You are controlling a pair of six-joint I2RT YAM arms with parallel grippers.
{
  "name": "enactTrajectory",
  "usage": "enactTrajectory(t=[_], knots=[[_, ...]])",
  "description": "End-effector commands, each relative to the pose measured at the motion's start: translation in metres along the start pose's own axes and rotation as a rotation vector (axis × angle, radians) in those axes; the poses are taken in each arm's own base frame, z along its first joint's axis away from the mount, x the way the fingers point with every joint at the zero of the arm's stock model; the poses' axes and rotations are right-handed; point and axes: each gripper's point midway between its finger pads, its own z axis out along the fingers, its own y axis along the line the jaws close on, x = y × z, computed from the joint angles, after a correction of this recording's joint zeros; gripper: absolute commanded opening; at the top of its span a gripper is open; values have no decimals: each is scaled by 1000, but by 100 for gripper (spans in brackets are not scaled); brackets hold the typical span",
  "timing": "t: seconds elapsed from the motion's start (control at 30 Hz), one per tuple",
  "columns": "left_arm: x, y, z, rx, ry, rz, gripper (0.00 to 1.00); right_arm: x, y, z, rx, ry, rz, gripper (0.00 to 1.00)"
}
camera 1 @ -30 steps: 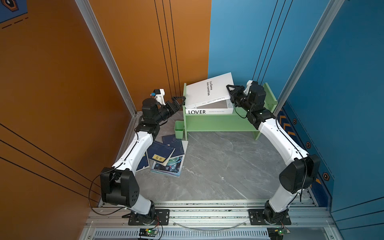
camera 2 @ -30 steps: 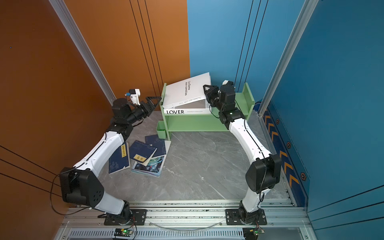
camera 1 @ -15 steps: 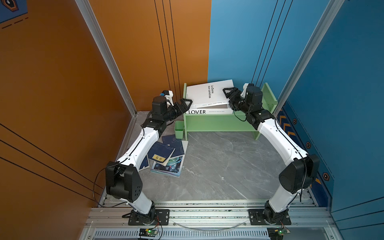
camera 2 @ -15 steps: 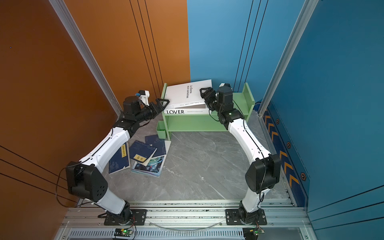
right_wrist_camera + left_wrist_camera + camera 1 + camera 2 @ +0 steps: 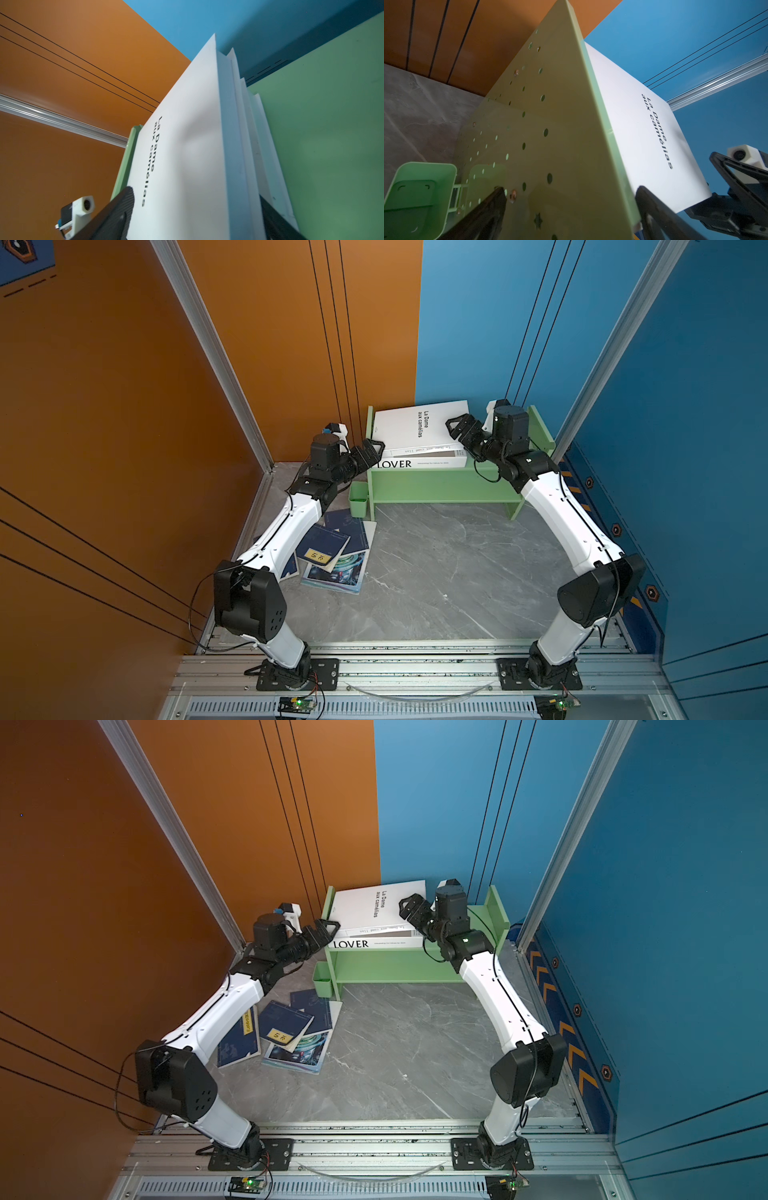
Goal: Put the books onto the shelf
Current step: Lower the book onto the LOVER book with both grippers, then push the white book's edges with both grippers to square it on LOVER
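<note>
Trouble comes if the right tool (image 5: 457, 434), jaws apart around the top book (image 5: 399, 427), knocks it off the shelf (image 5: 440, 487) backing out; left tool (image 5: 371, 451) gapes too.

A robotics lab test cell: 2 white-and-black machines, the left arm (image 5: 286, 526) and right arm (image 5: 569, 514), bolted to an aluminium rail frame (image 5: 415, 668), boxed in by an orange wall panel (image 5: 104, 385), a blue wall panel (image 5: 706, 406) and an aluminium post (image 5: 208, 344) (a lit circuit board (image 5: 297, 702) sits in front).
</note>
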Motion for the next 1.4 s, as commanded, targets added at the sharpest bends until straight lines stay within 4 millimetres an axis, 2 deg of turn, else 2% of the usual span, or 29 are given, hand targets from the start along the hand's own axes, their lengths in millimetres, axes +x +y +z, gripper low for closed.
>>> enactTrajectory(t=[0.0,0.17,0.33,0.53,0.63,0.73,0.8,0.9,1.03,1.1,1.2,1.37], knots=[[18,23,3,-100,51,8,97,-12,-18,-7,85,-23,-73,83],[24,16,-1,-88,54,17,96,-12,-33,-4,152,-25,-114,78],[23,11,-6,-78,40,17,96,-11,-46,-3,218,-29,-154,77],[18,3,-13,-62,23,27,97,-10,-38,2,161,-10,-169,76],[9,-12,-20,18,21,50,99,-9,-30,2,119,9,-185,75],[-8,-33,-36,133,17,76,99,-11,-23,-2,100,15,-219,76],[-23,-45,-54,199,16,89,98,-15,-16,-7,78,13,-239,77],[-43,-54,-80,266,22,77,98,-20,-9,-13,55,5,-257,79],[-50,-66,-115,348,49,95,98,-24,0,-19,22,4,-277,80],[-48,-69,-130,352,42,116,98,-25,3,-22,13,2,-288,81],[-43,-61,-139,291,16,129,98,-26,5,-22,4,-1,-292,81],[-43,-44,-126,214,0,112,98,-26,1,-15,18,3,-279,81]])
